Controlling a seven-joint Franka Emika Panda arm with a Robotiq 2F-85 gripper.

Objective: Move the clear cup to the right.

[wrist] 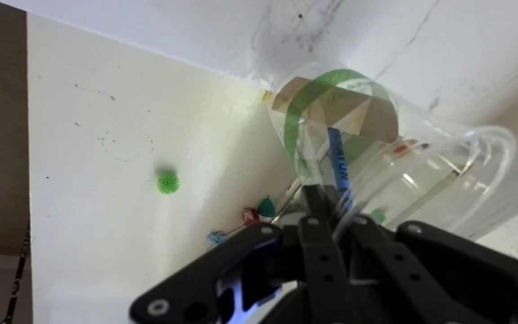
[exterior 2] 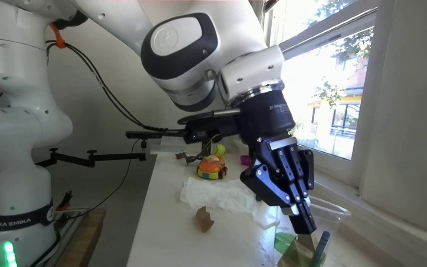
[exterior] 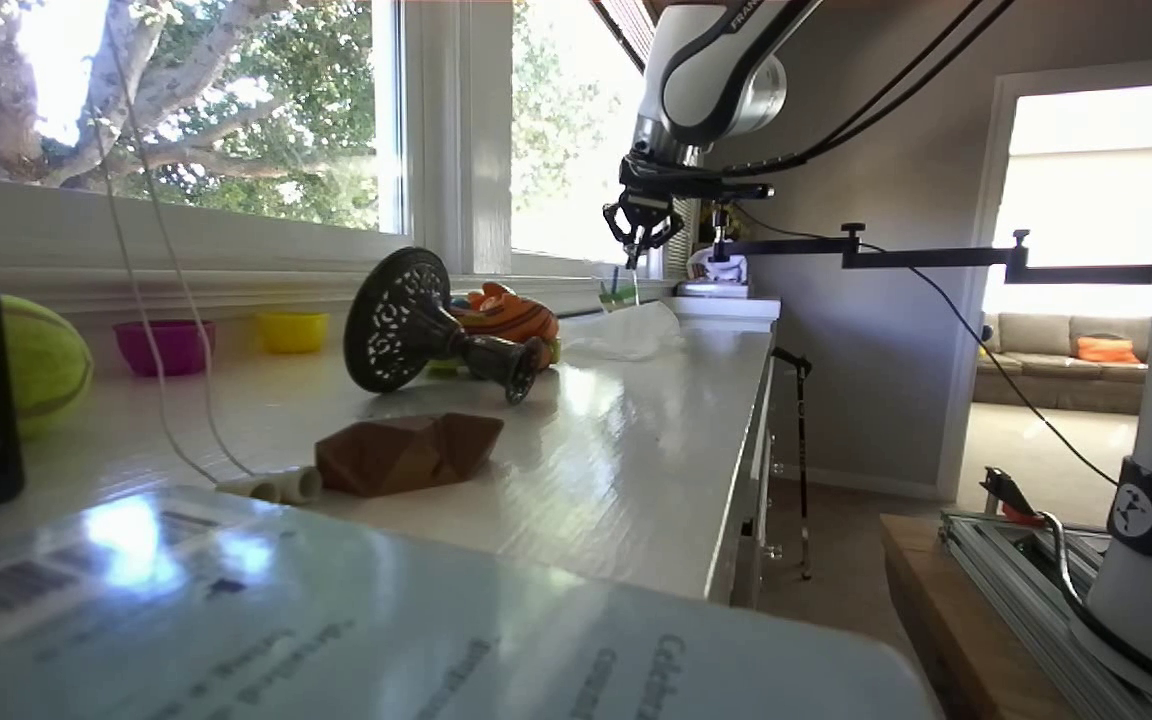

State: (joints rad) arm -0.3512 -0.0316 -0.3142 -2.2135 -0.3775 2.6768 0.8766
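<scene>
The clear cup (wrist: 403, 128) fills the right of the wrist view, with a green band near its base. A blue crayon (wrist: 339, 157) and a brown faceted piece (wrist: 337, 108) show through or inside it. My gripper (wrist: 324, 198) is shut on the cup's wall, one finger inside and one outside. In an exterior view the cup (exterior 2: 330, 217) stands by the window, partly hidden by my gripper (exterior 2: 303, 224). In an exterior view the cup (exterior: 618, 288) looks small below my gripper (exterior: 636, 255). I cannot tell whether its base touches the surface.
A green spiky ball (wrist: 168, 182) and small coloured bits (wrist: 250, 216) lie on the white counter. Crumpled white sheet (exterior 2: 217, 194), another brown piece (exterior 2: 203, 219) and an orange toy car (exterior 2: 211, 167) are nearby. A dark metal stand (exterior: 396, 320) lies farther along. The window wall borders the counter.
</scene>
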